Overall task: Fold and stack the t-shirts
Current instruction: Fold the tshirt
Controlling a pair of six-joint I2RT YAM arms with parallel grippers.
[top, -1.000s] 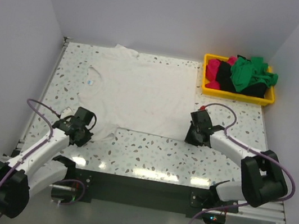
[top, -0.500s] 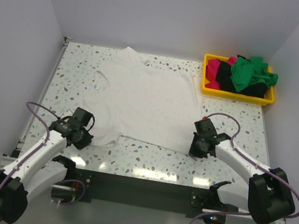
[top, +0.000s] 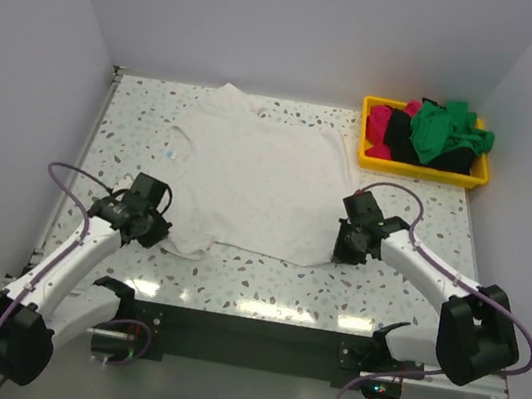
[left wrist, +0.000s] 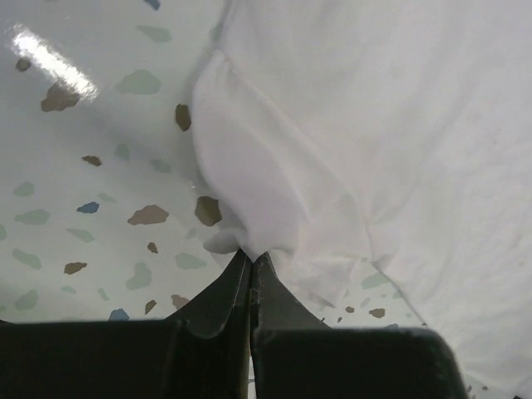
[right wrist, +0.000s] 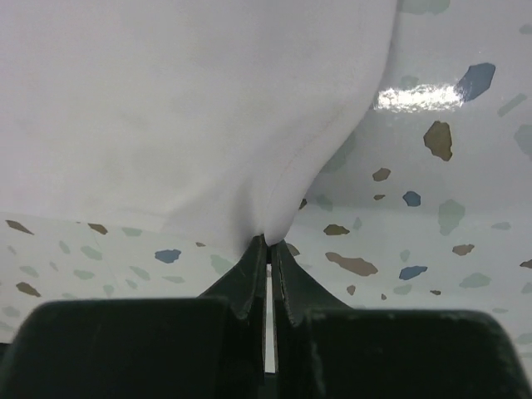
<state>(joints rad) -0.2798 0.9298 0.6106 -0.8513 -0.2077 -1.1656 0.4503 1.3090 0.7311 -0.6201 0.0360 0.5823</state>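
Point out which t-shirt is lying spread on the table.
The white t-shirt: it alone lies spread out on the table. The green shirt, pink shirt and black shirt sit heaped in the yellow bin.

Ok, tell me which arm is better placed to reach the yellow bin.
Right. The right gripper sits nearer the yellow bin; the left gripper is across the table. Both grip the white t-shirt.

large plain white cloth t-shirt: spread flat
left gripper: on its near left corner
right gripper: on its near right corner
yellow plastic bin: just beside its far right corner, holding green, pink, black shirts
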